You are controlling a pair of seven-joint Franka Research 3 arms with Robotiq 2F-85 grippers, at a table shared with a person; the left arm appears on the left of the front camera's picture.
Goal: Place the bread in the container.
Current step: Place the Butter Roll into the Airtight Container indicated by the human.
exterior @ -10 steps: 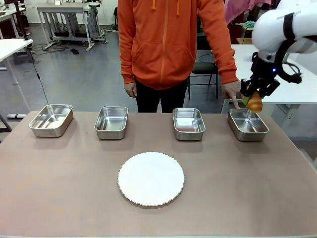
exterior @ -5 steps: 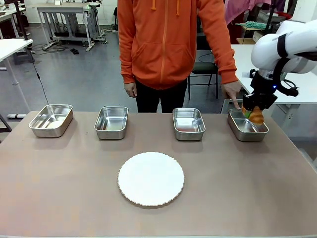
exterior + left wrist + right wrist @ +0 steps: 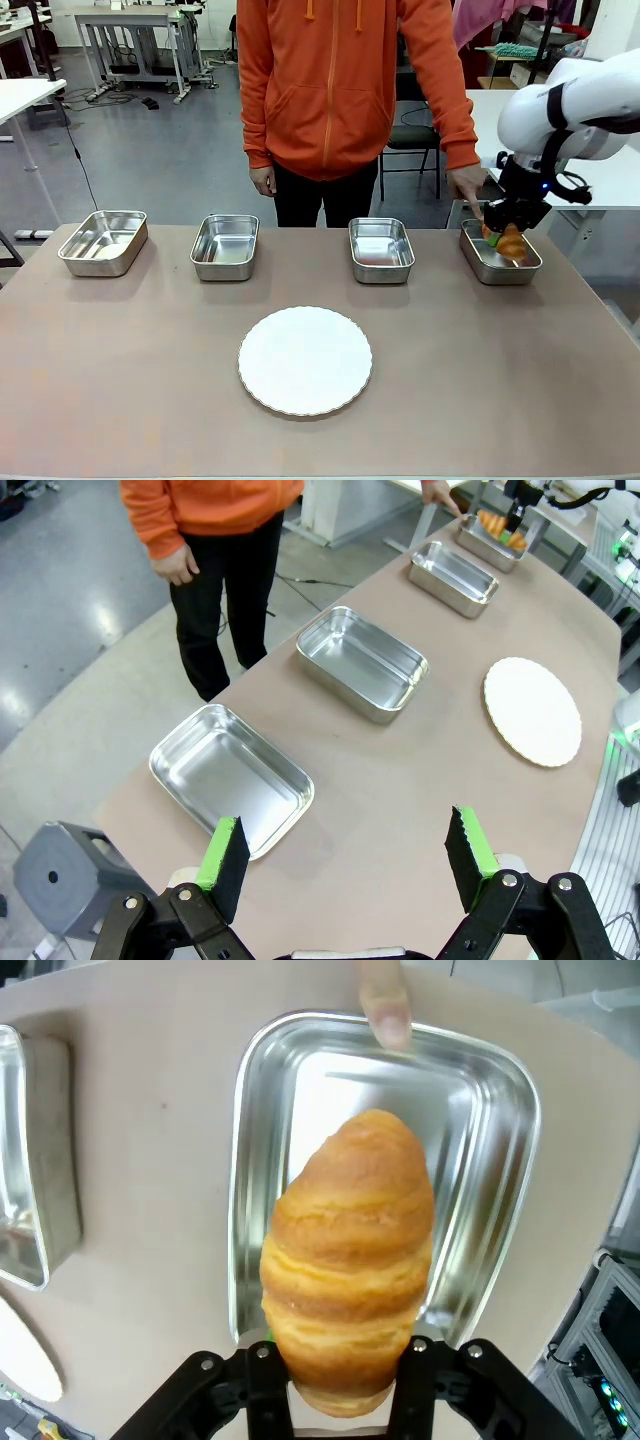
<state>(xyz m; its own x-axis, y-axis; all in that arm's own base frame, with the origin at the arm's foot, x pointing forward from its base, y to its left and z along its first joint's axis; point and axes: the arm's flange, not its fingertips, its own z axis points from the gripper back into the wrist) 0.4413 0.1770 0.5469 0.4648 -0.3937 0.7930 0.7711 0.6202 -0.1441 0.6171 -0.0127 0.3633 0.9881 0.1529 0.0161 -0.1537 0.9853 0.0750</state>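
A golden-brown ridged croissant is held in my right gripper, which is shut on its near end. It hangs inside the rim of the far-right steel pan, the container, low over its floor. In the front view the croissant shows just under the right gripper. In the left wrist view the same croissant lies far off. A person's fingertip rests on that pan's far rim. My left gripper stands open above the table's left end with nothing between its fingers.
Three more steel pans line the table's far side. A round white plate lies in the middle. The person in an orange hoodie stands behind the table, one hand at the right pan.
My right gripper has come down with the croissant, from above the right pan's rim to inside the pan. The person's hand stays at the rim.
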